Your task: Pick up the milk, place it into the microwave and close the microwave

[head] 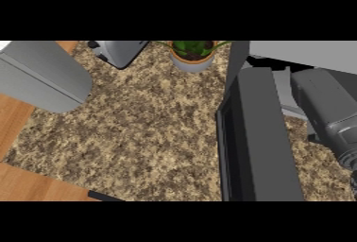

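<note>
Milk's nowhere in view, maybe hidden near the right hand (347, 156), and the microwave door (254, 142) just to its left stands open, I'd guess for access; can't tell if the hand's holding anything.

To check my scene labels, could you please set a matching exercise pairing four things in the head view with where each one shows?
Things:
1. potted plant
2. microwave door
3. left forearm
4. wooden strip

Places:
A. lower left corner
B. right of centre
C. top edge, middle
D. upper left

Pairs: 1-C; 2-B; 3-D; 4-A
</note>
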{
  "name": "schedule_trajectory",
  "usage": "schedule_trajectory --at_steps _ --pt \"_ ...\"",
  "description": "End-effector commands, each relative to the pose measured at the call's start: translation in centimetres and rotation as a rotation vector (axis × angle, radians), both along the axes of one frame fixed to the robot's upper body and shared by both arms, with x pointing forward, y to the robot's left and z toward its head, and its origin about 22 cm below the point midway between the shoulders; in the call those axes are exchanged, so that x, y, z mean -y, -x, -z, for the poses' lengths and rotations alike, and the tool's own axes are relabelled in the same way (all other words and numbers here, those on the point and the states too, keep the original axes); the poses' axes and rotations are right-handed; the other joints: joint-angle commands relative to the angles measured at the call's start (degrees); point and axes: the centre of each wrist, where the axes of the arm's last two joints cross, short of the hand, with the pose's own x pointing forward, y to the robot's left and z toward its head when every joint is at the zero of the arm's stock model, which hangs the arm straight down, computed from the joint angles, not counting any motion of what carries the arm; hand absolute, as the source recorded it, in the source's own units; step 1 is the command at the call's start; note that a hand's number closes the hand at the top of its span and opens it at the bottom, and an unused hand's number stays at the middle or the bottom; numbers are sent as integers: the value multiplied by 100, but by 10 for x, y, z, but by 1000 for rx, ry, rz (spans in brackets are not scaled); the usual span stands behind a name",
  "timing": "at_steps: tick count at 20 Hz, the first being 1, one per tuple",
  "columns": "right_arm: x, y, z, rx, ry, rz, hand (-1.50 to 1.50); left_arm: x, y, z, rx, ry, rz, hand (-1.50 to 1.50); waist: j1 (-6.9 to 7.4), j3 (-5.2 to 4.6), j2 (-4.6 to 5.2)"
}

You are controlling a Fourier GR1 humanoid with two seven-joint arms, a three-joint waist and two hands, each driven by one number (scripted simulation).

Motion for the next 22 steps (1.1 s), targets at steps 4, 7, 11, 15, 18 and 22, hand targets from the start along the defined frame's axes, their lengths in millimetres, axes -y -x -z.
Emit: schedule_trajectory --at_steps 4,7,11,15,18,22 --pt "-50 -7 -2 -63 79 -56 -150 -2 -8 3 -13 2 5 -150 -16 -39 -75" --pt "-65 -10 -9 -64 61 -35 -150 -3 -9 1 -11 -2 5 -150 -3 -33 -105" --pt "-94 -10 -7 -58 49 -44 -150 -3 -13 2 -29 -9 17 -150 -83 -33 -144" --pt "-101 -11 -10 -24 26 -107 -150 -2 -12 2 -53 -16 8 -150 -234 -25 -212" --pt "-104 -12 -13 -9 -16 -59 -150 -4 -12 12 -81 -4 32 -150 -221 -36 -209" --pt "-94 -11 -10 29 -46 -7 -150 2 -12 13 -92 -9 44 -150 -413 -30 -266"
